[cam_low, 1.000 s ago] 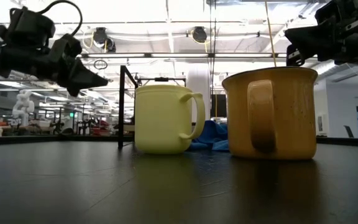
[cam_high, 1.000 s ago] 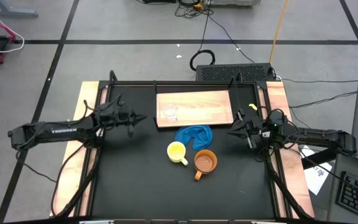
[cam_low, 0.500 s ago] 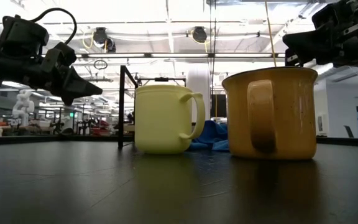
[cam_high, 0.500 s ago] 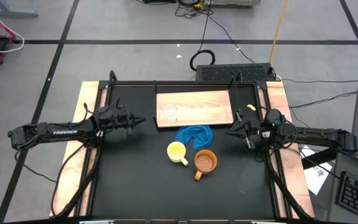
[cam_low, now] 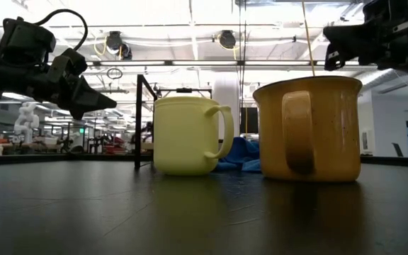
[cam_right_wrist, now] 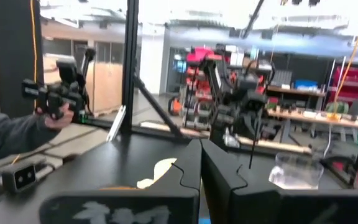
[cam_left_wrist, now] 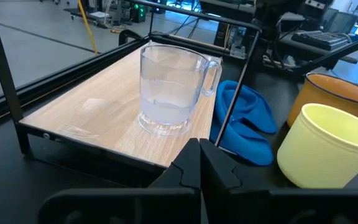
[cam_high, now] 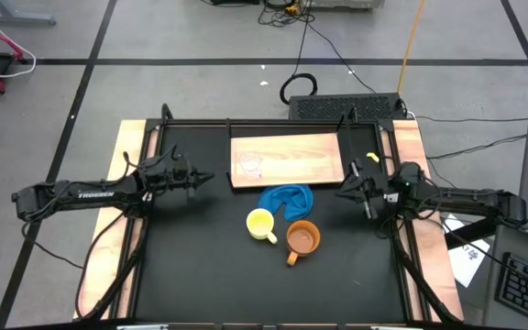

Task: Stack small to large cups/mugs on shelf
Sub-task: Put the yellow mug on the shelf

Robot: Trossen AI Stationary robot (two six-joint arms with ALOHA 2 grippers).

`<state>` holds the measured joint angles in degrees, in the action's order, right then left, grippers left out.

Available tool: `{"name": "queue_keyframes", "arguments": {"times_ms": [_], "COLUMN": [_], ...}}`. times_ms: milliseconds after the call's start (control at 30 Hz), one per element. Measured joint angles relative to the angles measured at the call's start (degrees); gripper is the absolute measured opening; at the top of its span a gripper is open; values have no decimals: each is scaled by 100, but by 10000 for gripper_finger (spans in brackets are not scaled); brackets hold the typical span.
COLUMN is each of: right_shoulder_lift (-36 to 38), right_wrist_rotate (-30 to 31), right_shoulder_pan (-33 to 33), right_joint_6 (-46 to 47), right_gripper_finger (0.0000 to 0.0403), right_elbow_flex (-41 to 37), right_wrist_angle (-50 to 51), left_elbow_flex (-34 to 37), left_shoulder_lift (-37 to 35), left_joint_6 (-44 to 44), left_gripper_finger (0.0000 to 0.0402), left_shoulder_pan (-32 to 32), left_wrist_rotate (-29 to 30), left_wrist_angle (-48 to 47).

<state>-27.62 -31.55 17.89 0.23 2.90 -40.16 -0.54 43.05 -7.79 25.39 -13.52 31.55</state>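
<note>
A small clear plastic cup (cam_high: 249, 166) (cam_left_wrist: 169, 87) stands upright on the left part of the light-wood shelf (cam_high: 291, 158). The yellow mug (cam_high: 260, 223) (cam_low: 188, 134) and the larger orange-brown mug (cam_high: 302, 238) (cam_low: 310, 127) stand upright on the black table, near the shelf's front edge. My left gripper (cam_high: 211, 178) (cam_left_wrist: 201, 149) is shut and empty, raised left of the shelf and pointing at the clear cup. My right gripper (cam_high: 339, 195) (cam_right_wrist: 201, 149) is shut and empty, raised right of the mugs.
A crumpled blue cloth (cam_high: 286, 200) lies between the shelf and the two mugs. A black frame of thin posts (cam_low: 139, 120) surrounds the table. A person's arm (cam_right_wrist: 11, 134) holding a device shows in the room beyond the table.
My left gripper has sunk a little and drawn back slightly toward the table's left edge. My right gripper has shifted a little, staying raised right of the mugs. The cup and both mugs have not moved.
</note>
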Motion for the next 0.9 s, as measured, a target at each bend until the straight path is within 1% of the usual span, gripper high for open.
{"name": "queue_keyframes", "arguments": {"times_ms": [300,500,733,900], "right_shoulder_lift": [-1,-81,-140,-159], "right_wrist_rotate": [0,31,40,42], "right_shoulder_pan": [0,0,0,0], "right_joint_6": [80,485,538,876], "right_gripper_finger": [0,0,0,0], "right_elbow_flex": [0,0,0,23], "right_wrist_angle": [-355,-427,-513,-649], "left_elbow_flex": [-2,-2,-2,-4], "left_shoulder_lift": [1,7,7,7], "left_joint_6": [29,57,103,41], "left_gripper_finger": [0,1,1,1], "left_shoulder_pan": [0,0,0,0], "left_wrist_rotate": [-2,-2,-2,-2], "left_wrist_angle": [-8,-30,-57,-58]}}
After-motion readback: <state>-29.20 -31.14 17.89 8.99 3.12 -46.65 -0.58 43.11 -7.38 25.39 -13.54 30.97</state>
